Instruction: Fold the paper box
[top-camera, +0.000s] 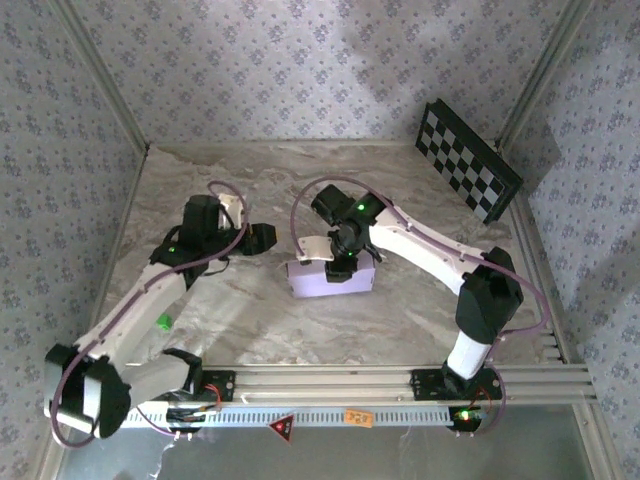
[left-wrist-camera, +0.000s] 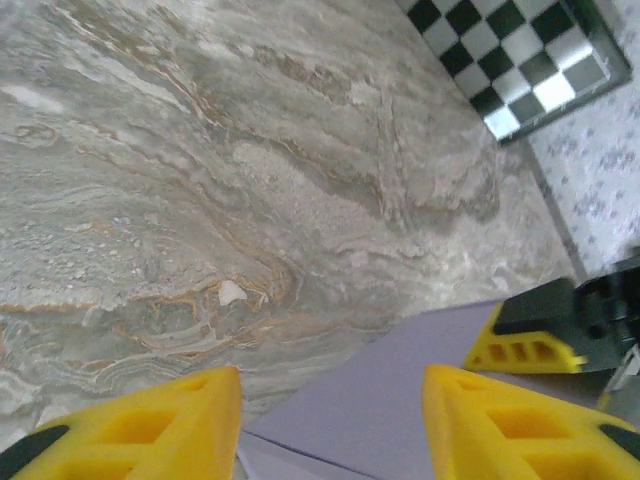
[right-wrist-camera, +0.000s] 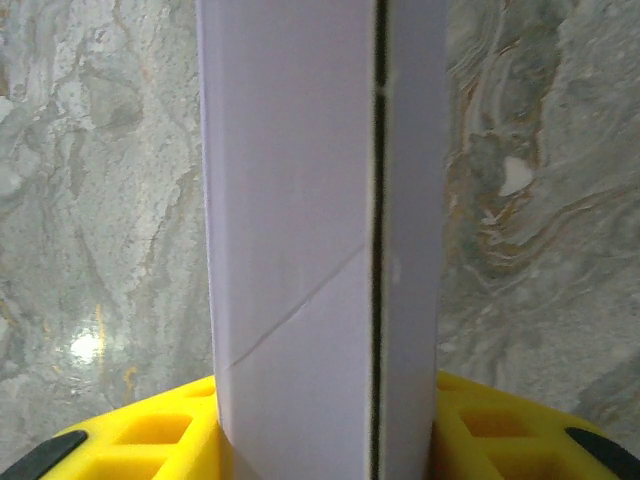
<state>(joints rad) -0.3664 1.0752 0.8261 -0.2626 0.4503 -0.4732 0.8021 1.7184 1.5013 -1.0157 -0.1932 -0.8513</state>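
Right now the paper box (top-camera: 332, 280) sits near the middle of the marble table (top-camera: 400, 320), its pale lilac outside facing up, folded into a shallow rectangular form. I see no print or logo on its card. In the right wrist view it (right-wrist-camera: 300, 200) runs straight away from the camera, with a dark seam down its length and a faint diagonal crease.

My right gripper (top-camera: 340, 264) comes down on the box from the twelve o'clock side. Its yellow fingers (right-wrist-camera: 150, 440) press against both sides of the lilac card, so I read those jaws as clamped on the box.

My left gripper (top-camera: 262, 237) hovers at about ten o'clock from the box, just beside its corner. Its yellow fingers (left-wrist-camera: 150, 430) stand apart, with nothing pinched between them. Through the gap I see the lilac box surface (left-wrist-camera: 390, 400), with one finger of the right gripper (left-wrist-camera: 522, 345) on its far edge.

At two o'clock from the box, the checkerboard panel (top-camera: 468, 160) leans against the wallpapered wall.

On the rail (top-camera: 520, 380) at six o'clock there is a red triangle sticker (top-camera: 282, 428) and an orange tag (top-camera: 357, 417). Both carry dark marks too small for me to read. A small green thing (top-camera: 163, 321) on the table beside the left arm is also illegible.
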